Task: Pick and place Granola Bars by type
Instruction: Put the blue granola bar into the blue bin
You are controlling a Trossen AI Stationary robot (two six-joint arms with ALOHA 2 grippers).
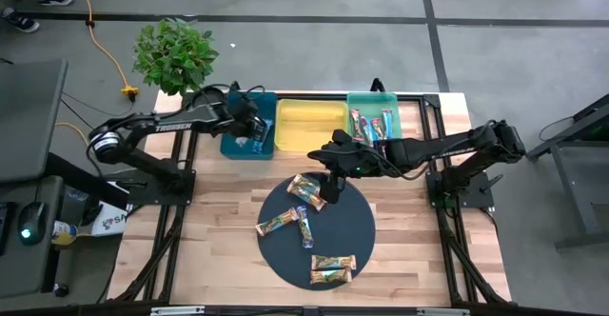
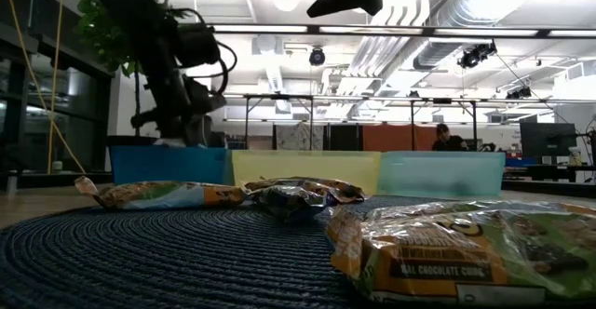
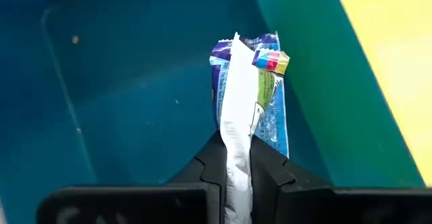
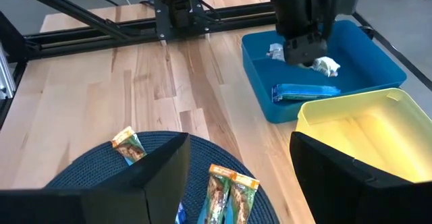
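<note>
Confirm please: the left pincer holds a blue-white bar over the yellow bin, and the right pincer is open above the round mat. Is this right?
The bin is wrong. The left pincer holds the blue-white bar over the teal bin, as the left wrist view shows. The right pincer is indeed open above the round mat.

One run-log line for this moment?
left gripper: shut on blue bar over teal bin | right gripper: open above mat
</note>
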